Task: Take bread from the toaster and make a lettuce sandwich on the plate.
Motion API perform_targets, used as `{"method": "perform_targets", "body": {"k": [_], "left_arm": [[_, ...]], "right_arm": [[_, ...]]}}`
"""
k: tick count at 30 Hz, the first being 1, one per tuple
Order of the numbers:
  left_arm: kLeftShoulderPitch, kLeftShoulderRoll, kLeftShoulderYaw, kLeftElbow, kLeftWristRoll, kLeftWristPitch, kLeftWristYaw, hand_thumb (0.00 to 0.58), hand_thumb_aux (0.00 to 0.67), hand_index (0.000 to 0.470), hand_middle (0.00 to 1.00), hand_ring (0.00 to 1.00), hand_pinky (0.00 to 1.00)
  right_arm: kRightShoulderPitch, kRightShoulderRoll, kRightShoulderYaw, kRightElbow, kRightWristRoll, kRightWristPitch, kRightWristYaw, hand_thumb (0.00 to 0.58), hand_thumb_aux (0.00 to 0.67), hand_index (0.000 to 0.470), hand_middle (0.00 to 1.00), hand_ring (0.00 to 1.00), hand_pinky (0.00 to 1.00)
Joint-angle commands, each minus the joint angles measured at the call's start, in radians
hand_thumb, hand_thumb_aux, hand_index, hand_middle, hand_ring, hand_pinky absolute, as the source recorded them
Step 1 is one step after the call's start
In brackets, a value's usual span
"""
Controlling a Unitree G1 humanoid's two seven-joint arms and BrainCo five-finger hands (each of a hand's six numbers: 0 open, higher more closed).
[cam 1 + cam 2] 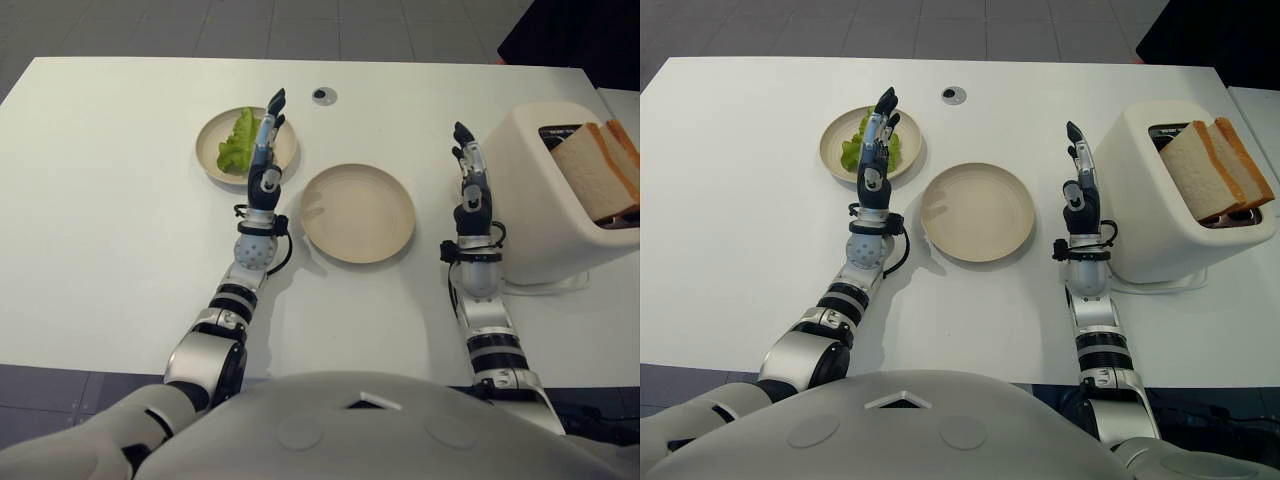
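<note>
A cream toaster (pixel 535 215) stands at the right of the white table, with two bread slices (pixel 597 170) sticking up from its slots. An empty beige plate (pixel 358 213) lies in the middle. A smaller plate (pixel 214 135) behind and to its left holds a green lettuce leaf (pixel 238 141). My left hand (pixel 266 150) is held edge-on with straight fingers, open, over the right side of the lettuce plate. My right hand (pixel 470 185) stands open and empty just left of the toaster, between it and the middle plate.
A small round dark hole (pixel 324 96) sits in the tabletop behind the plates. The table's far left side and front strip are bare white surface (pixel 110 250). A thin cable (pixel 545 288) runs along the toaster's base.
</note>
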Motion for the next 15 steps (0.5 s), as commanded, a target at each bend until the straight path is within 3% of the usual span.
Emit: {"method": "perform_targets", "body": {"k": [1, 5, 8, 10, 11, 13, 15], "left_arm": [[0.124, -0.005, 0.001, 0.061, -0.017, 0.016, -0.024, 0.0, 0.0, 0.0, 0.0, 0.0, 0.0], [0.118, -0.007, -0.003, 0.059, -0.009, 0.021, -0.038, 0.0, 0.0, 0.0, 0.0, 0.0, 0.0], [0.137, -0.014, -0.005, 0.035, 0.0, 0.022, -0.034, 0.0, 0.0, 0.0, 0.0, 0.0, 0.0], [0.161, -0.023, -0.018, 0.009, 0.03, 0.021, -0.023, 0.0, 0.0, 0.0, 0.0, 0.0, 0.0], [0.174, -0.03, -0.025, -0.003, 0.041, 0.023, -0.018, 0.0, 0.0, 0.0, 0.0, 0.0, 0.0], [0.201, -0.039, -0.035, -0.035, 0.059, 0.03, -0.011, 0.0, 0.0, 0.0, 0.0, 0.0, 0.0], [0.225, -0.044, -0.04, -0.069, 0.077, 0.039, -0.002, 0.0, 0.0, 0.0, 0.0, 0.0, 0.0]], "right_arm": [[0.008, 0.001, 0.009, -0.009, -0.011, 0.027, 0.025, 0.0, 0.0, 0.0, 0.0, 0.0, 0.0], [0.002, 0.0, 0.012, 0.002, -0.014, 0.015, 0.037, 0.0, 0.0, 0.0, 0.0, 0.0, 0.0], [0.07, -0.053, -0.043, -0.357, -0.077, 0.02, 0.069, 0.0, 0.0, 0.0, 0.0, 0.0, 0.0], [0.117, -0.149, -0.267, -0.684, -0.001, 0.12, 0.096, 0.0, 0.0, 0.0, 0.0, 0.0, 0.0], [0.134, -0.209, -0.418, -0.756, 0.047, 0.168, 0.105, 0.0, 0.0, 0.0, 0.0, 0.0, 0.0], [0.177, -0.306, -0.705, -0.753, 0.052, 0.244, 0.111, 0.0, 0.0, 0.0, 0.0, 0.0, 0.0], [0.257, -0.364, -0.888, -0.648, -0.075, 0.279, 0.096, 0.0, 0.0, 0.0, 0.0, 0.0, 0.0]]}}
